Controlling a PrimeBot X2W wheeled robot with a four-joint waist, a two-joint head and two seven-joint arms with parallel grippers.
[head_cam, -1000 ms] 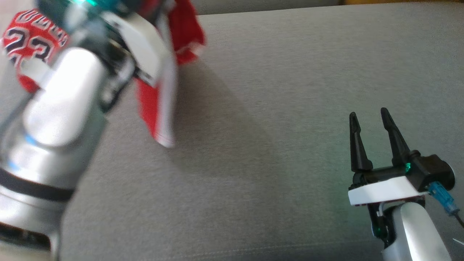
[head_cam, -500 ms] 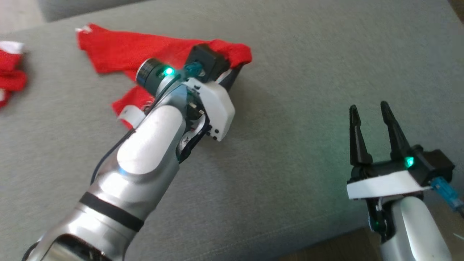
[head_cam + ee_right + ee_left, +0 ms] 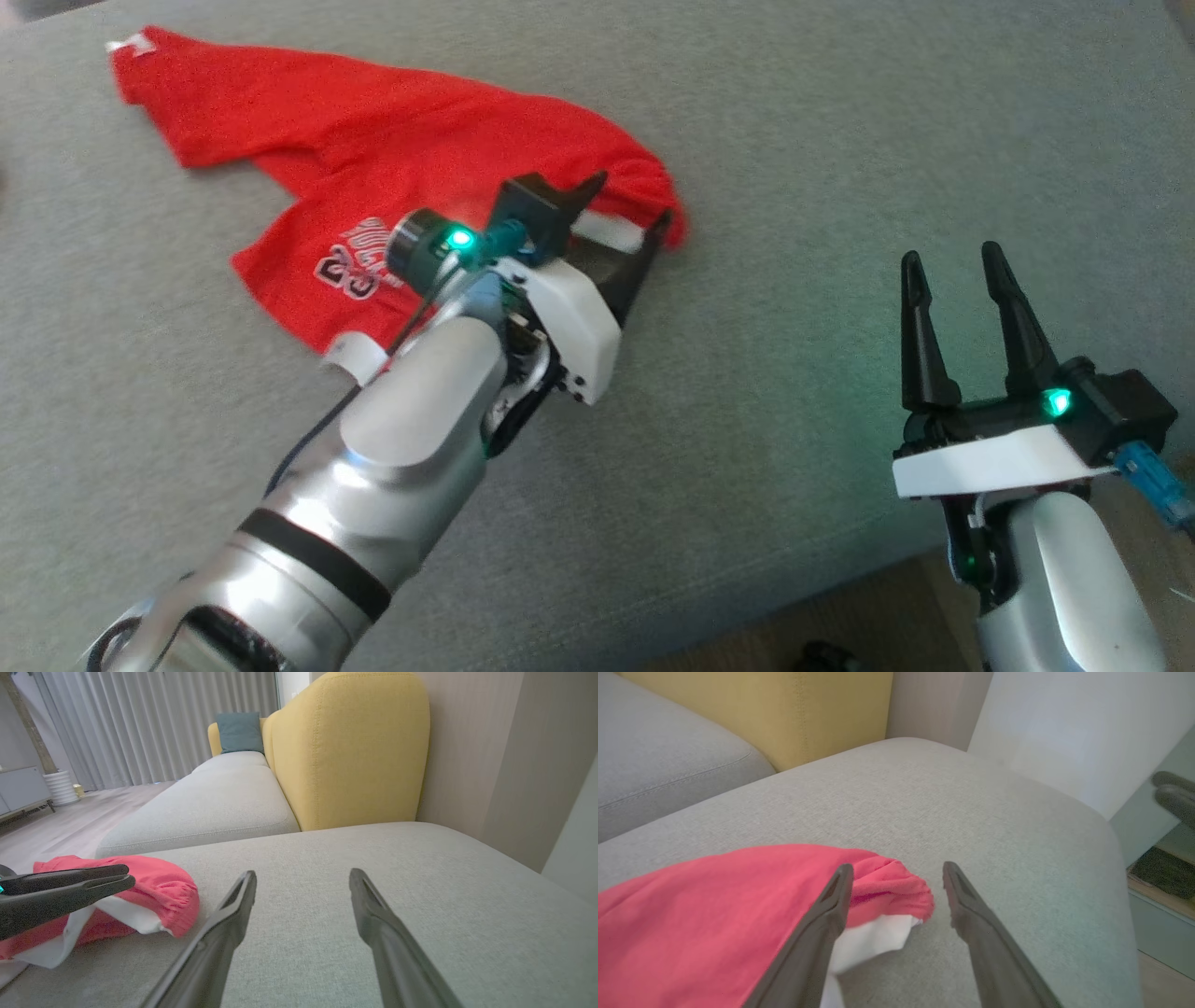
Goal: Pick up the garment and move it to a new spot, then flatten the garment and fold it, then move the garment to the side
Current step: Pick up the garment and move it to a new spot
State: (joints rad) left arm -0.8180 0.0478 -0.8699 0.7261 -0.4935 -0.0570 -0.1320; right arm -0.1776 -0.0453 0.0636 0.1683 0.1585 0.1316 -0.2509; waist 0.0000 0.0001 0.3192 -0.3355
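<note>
The left gripper (image 3: 631,199) is standing wide open, with nothing pinched in it. It is pointing nearly level at the near right end of the red garment (image 3: 373,159). In the left wrist view, one finger is sitting over the red cloth and the other is sitting over bare grey sofa cushion (image 3: 840,140), so the bunched end is lying in the gap between them. I cannot tell if the fingers are touching the cloth. From that end the garment is stretching away to the far left of the cushion, so its long way is running from the gripper up and left in the head view. It is lying crumpled and partly folded over, not flat. The left gripper is right at the cloth, so it is the nearer one for spreading it out. The right gripper (image 3: 950,254) is also wide open and holding nothing, and it is waiting over bare cushion, well apart to the right of the garment's end. The left arm (image 3: 411,439) is covering the near edge of the garment in the head view. A white strip (image 3: 878,938) is peeking out under the red end, and I cannot tell if it is trim or lining. The white print (image 3: 359,266) is too blurry to read.
</note>
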